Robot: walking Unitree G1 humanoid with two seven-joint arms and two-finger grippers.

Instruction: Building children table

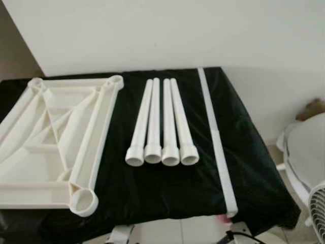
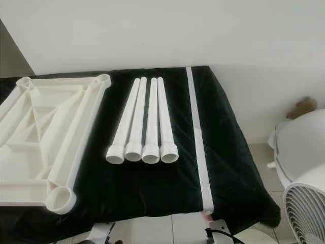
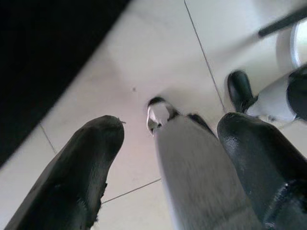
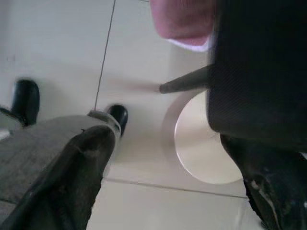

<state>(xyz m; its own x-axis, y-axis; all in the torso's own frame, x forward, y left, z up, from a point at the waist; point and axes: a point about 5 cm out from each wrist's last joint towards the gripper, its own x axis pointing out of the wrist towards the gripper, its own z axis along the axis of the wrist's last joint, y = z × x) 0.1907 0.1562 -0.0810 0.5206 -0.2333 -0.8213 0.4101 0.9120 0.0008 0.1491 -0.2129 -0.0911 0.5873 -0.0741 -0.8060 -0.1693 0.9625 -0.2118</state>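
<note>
Your two head cameras look forward and down from above the near edge of the desk (image 1: 244, 168), facing the white wall behind it. Both take in the same stretch: the upturned tabletop (image 1: 56, 137), the four legs (image 2: 142, 122) lying side by side, and the white strip (image 2: 198, 137). The right eye sits a little further right, so it catches more of the fan (image 2: 304, 208). Your wrist cameras hang low, pointing down along their fingers (image 3: 72, 177) at the tiled floor (image 4: 57, 48), well above it.
</note>
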